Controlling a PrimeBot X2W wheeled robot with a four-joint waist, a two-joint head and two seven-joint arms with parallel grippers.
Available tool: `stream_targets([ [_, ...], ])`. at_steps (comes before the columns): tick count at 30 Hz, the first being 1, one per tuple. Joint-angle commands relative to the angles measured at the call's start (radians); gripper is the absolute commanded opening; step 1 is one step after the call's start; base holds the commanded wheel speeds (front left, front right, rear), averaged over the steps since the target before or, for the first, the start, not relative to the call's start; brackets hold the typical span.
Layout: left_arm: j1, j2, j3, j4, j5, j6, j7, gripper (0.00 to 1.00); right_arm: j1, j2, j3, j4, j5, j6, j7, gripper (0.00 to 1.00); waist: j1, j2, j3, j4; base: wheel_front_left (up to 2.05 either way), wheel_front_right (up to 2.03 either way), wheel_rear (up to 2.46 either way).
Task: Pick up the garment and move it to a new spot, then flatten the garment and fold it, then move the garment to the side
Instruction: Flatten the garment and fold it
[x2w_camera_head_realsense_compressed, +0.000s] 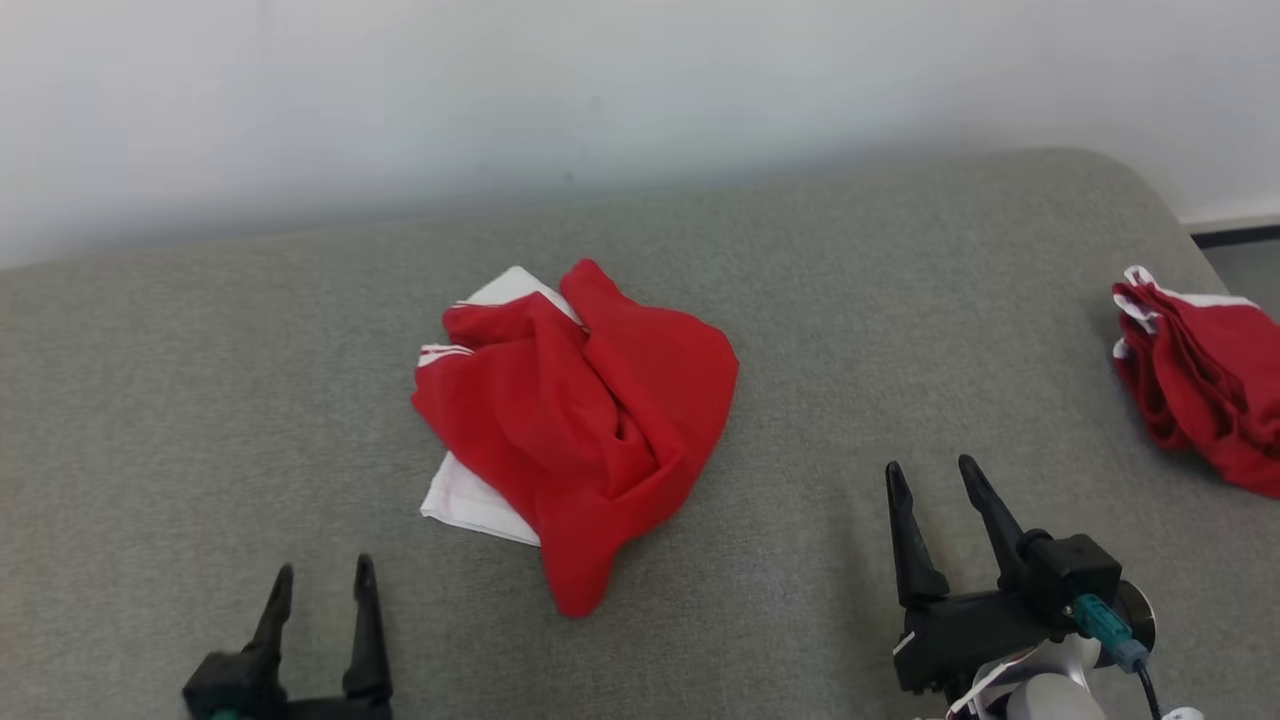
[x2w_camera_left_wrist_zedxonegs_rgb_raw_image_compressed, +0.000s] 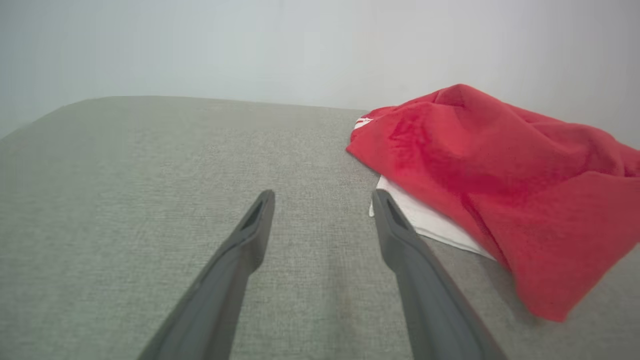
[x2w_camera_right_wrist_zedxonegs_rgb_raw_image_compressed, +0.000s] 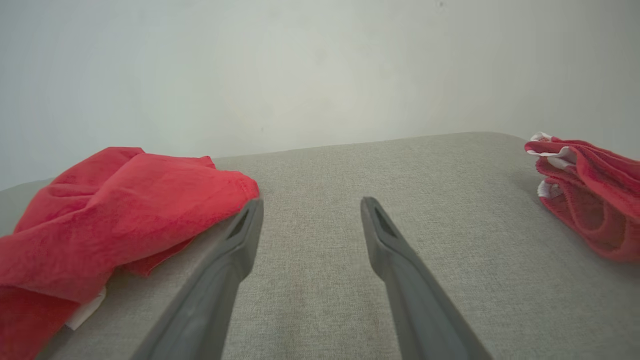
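Observation:
A crumpled red garment (x2w_camera_head_realsense_compressed: 580, 420) with white parts lies bunched in the middle of the grey padded surface (x2w_camera_head_realsense_compressed: 200, 400). It also fills the right of the left wrist view (x2w_camera_left_wrist_zedxonegs_rgb_raw_image_compressed: 500, 180) and the left of the right wrist view (x2w_camera_right_wrist_zedxonegs_rgb_raw_image_compressed: 110, 215). My left gripper (x2w_camera_head_realsense_compressed: 320, 580) stands open near the front edge, below and left of the garment, nothing between its fingers (x2w_camera_left_wrist_zedxonegs_rgb_raw_image_compressed: 250, 235). Farther right, my right gripper (x2w_camera_head_realsense_compressed: 930, 475) is open too, to the right of the garment and apart from it.
A second red and white garment (x2w_camera_head_realsense_compressed: 1200, 390) lies folded at the surface's right edge, seen too in the right wrist view (x2w_camera_right_wrist_zedxonegs_rgb_raw_image_compressed: 590, 200). A pale wall (x2w_camera_head_realsense_compressed: 600, 90) runs behind the surface. Bare grey fabric lies at the left and between the two garments.

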Motion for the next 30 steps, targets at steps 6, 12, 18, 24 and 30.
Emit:
stream_targets([
  [6, -0.111, -0.001, -0.031, 0.079, 0.013, 0.0, -0.003, 1.0, -0.032, 0.001, -0.011, -0.008, -0.01, 0.001, 0.0, 1.0, -0.0001, 0.0, 0.086, -0.089, 0.0, 0.0, 0.0],
  [12, -0.206, -0.001, -0.018, 0.202, 0.031, 0.027, -0.003, 1.0, -0.05, 0.001, -0.011, 0.005, 0.001, 0.001, 0.0, 1.0, -0.0001, 0.0, 0.116, -0.125, 0.0, 0.0, 0.0],
  [18, -0.249, 0.0, -0.007, 0.279, 0.046, 0.035, -0.003, 0.11, -0.054, 0.002, -0.015, 0.003, 0.006, 0.001, 0.0, 1.0, -0.0001, 0.0, 0.13, -0.138, 0.0, 0.0, 0.0],
  [24, -0.263, 0.0, 0.018, 0.336, 0.065, 0.036, -0.002, 0.09, -0.056, 0.002, -0.02, 0.001, 0.01, 0.001, 0.0, 1.0, -0.0001, 0.0, 0.137, -0.133, 0.0, 0.0, 0.0],
  [30, -0.255, 0.001, 0.038, 0.271, 0.067, 0.015, -0.003, 0.0, -0.056, 0.001, -0.021, 0.009, 0.017, 0.001, 0.0, 1.0, -0.0001, 0.0, 0.12, -0.111, 0.0, 0.0, 0.0],
])
